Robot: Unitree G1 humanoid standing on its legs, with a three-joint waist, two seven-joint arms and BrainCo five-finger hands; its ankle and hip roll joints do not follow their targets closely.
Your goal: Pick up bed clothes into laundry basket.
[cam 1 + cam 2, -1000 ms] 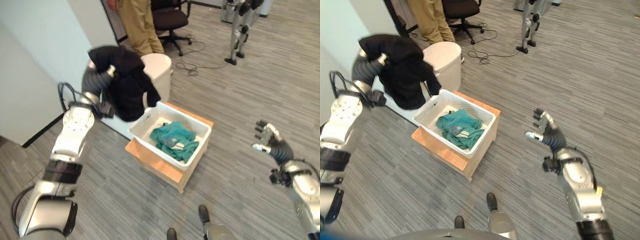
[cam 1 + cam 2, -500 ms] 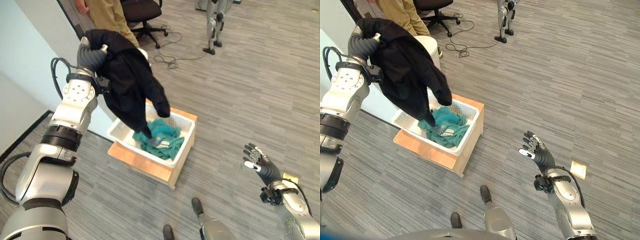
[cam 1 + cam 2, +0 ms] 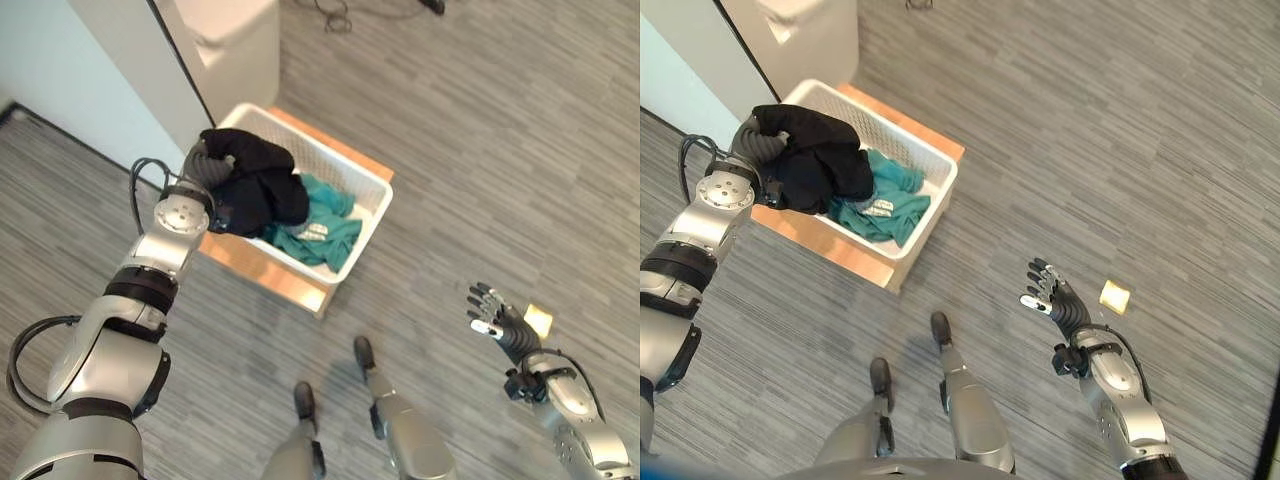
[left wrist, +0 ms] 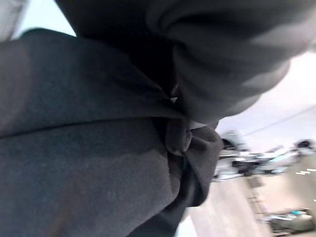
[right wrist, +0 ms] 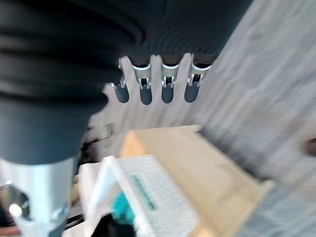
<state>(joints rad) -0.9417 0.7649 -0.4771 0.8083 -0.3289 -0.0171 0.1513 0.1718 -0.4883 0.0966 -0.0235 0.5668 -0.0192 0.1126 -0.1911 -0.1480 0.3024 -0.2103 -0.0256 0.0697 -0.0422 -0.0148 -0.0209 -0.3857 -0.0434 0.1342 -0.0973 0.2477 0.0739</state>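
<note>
Here the black garment (image 3: 252, 187) lies bunched over the left, near part of the white laundry basket (image 3: 362, 182), partly covering a teal garment (image 3: 322, 228) inside. The left hand is buried under the black cloth, so whether its fingers grip cannot be told; the left wrist view gives mostly dark folds. The basket rests on a low wooden stand (image 3: 258, 265). Well to the right, the right hand (image 3: 1052, 297) hangs spread and empty over the grey plank floor (image 3: 500, 150).
</note>
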